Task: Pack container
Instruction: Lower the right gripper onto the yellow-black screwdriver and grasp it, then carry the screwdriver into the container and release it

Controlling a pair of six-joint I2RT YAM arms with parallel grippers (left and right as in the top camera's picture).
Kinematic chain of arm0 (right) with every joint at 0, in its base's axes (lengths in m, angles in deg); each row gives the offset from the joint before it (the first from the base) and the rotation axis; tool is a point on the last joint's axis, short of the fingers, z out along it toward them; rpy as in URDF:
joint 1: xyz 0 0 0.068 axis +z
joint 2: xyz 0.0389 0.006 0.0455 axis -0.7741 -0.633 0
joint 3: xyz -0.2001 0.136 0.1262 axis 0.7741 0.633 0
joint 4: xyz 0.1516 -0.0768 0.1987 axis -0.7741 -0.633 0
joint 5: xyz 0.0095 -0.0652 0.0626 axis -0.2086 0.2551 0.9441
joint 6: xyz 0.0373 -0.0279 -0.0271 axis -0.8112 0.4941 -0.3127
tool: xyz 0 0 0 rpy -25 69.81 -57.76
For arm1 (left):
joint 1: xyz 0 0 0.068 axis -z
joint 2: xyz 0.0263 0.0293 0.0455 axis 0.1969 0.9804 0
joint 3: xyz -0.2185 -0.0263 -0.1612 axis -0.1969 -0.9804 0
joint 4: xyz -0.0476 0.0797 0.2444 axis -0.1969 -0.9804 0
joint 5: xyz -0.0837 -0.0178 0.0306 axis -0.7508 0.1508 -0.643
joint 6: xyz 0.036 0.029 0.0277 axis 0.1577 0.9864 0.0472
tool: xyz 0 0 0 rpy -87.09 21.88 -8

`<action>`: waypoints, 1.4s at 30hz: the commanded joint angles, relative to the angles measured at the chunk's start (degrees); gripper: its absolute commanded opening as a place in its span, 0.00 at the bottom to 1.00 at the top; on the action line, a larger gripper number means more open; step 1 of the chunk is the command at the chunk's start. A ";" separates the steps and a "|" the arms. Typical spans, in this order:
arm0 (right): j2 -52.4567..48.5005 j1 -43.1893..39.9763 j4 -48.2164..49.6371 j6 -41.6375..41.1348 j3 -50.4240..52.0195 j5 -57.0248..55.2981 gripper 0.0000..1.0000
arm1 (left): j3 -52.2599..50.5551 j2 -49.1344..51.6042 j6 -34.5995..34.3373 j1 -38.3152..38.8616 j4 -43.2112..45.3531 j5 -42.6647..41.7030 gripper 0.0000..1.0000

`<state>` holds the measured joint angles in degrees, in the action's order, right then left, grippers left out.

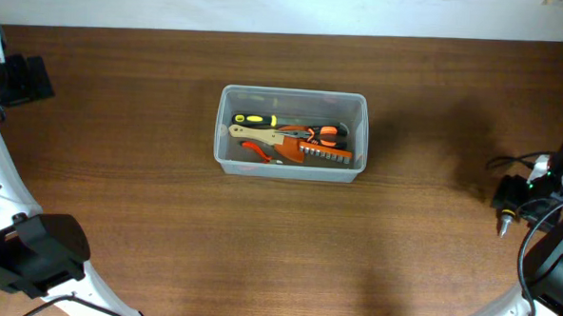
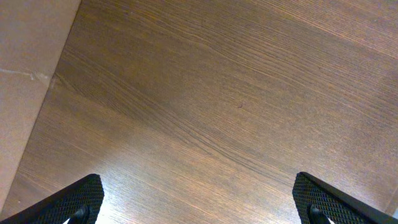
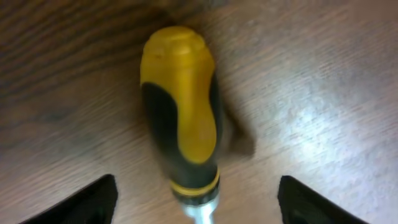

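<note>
The clear plastic container [image 1: 224, 127] stands at the table's middle. It holds a yellow-and-black screwdriver [image 1: 255, 119], a wood-handled tool [image 1: 252, 133], orange pliers [image 1: 326, 132] and an orange bit holder [image 1: 325, 154]. My right gripper [image 1: 520, 192] is at the far right, low over the table. In the right wrist view it [image 3: 198, 190] is open, its fingers on either side of a second yellow-and-black screwdriver [image 3: 180, 106] lying on the wood, not touching it. My left gripper [image 1: 23, 78] is at the far left; in its wrist view it [image 2: 199, 196] is open and empty over bare wood.
The brown wooden table [image 1: 401, 258] runs to a pale back edge [image 1: 288, 11]. The left wrist view shows the table's edge [image 2: 50, 81] next to a tan surface. Cables [image 1: 510, 163] hang by the right arm.
</note>
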<state>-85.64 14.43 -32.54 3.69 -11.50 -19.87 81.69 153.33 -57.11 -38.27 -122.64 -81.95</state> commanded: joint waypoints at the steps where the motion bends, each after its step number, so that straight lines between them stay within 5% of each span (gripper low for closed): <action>1: 0.39 0.33 1.62 -0.31 1.03 0.24 0.70 | 0.98 -1.40 -0.57 -0.15 -0.04 -0.42 0.99; 13: -0.42 0.33 6.78 -0.74 2.73 1.73 0.69 | 0.98 -1.40 -0.57 -0.15 -0.04 -0.42 0.99; 21: -2.67 0.33 6.08 -0.74 2.73 2.21 0.37 | 0.98 -1.40 -0.57 -0.15 -0.04 -0.42 0.99; 27: -2.36 0.33 2.93 -4.85 1.53 2.91 0.04 | 0.98 -1.40 -0.57 -0.15 -0.04 -0.42 0.99; 35: 3.58 3.67 -6.62 -2.99 -11.32 13.94 0.04 | 0.98 -1.40 -0.57 -0.15 -0.04 -0.42 0.99; 42: 10.49 18.91 -16.35 4.48 -27.93 14.84 0.04 | 0.98 -1.40 -0.57 -0.15 -0.04 -0.42 0.99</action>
<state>-81.07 25.62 -47.16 2.92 -33.01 -8.13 81.69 153.33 -57.11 -38.27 -122.64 -81.95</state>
